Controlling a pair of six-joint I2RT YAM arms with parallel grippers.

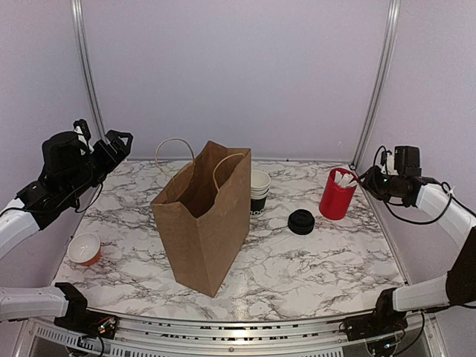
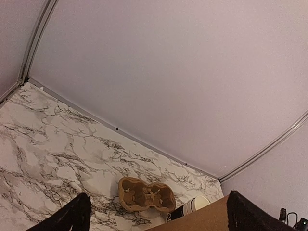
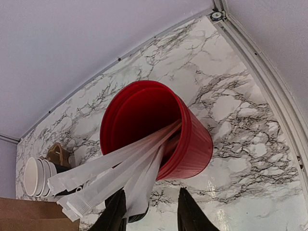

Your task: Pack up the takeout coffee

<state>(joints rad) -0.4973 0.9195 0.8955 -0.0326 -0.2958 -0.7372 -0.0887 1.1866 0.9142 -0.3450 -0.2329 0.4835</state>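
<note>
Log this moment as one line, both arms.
left gripper raised, jaws open, empty | right gripper at red cup, jaws apart around white packets | black lid on table, untouched | paper bag upright, open

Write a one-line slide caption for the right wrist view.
Right gripper, jaws apart, faces the red cup holding white packets on the marble table; nested cups at far left.

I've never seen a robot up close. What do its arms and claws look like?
The left arm and right arm are slim white tubes linked by chunky black joints. The left gripper and right gripper are black, each with two tapered fingers. Thin black cables loop loosely near the wrists. No markings are visible.
</note>
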